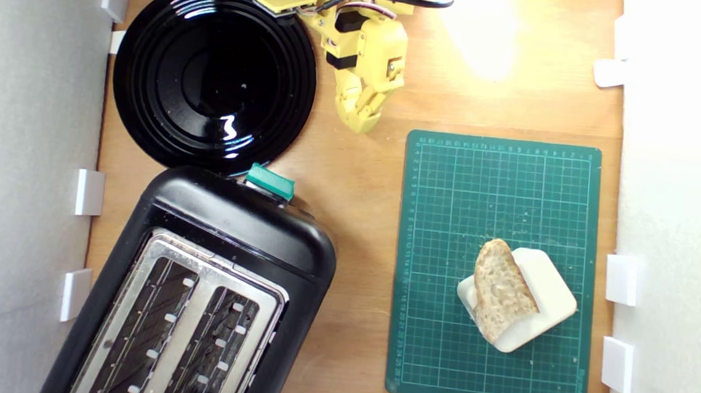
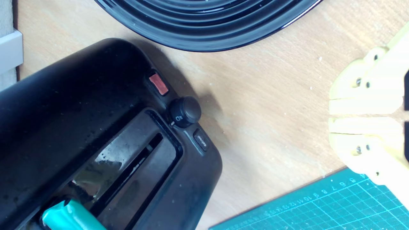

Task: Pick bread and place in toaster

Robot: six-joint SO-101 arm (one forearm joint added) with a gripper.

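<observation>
- The yellow plastic hand point(image 1: 363, 123) hangs over the wooden bench point(image 1: 355, 221), its jaws closed together and holding nothing, just above the top left corner of the green gridded cutting mat point(image 1: 450, 185) in the exterior view.
- The half-oval slice of rustic bread point(image 1: 500, 288) lies on a cream rounded-square block point(image 1: 550, 294) in the mat's lower half.
- The black two-slot toaster with silver top plate point(image 1: 196, 290) sits left of the mat in the exterior view.
- The round glossy black plate point(image 1: 214, 76) lies above the toaster there.

Bare wooden tabletop point(image 1: 361, 222) runs open between big black two-slot toaster point(image 1: 231, 231) and green gridded cutting mat point(image 1: 450, 185); glossy round black plate point(image 1: 211, 76) crowds the toaster's lever end.
</observation>
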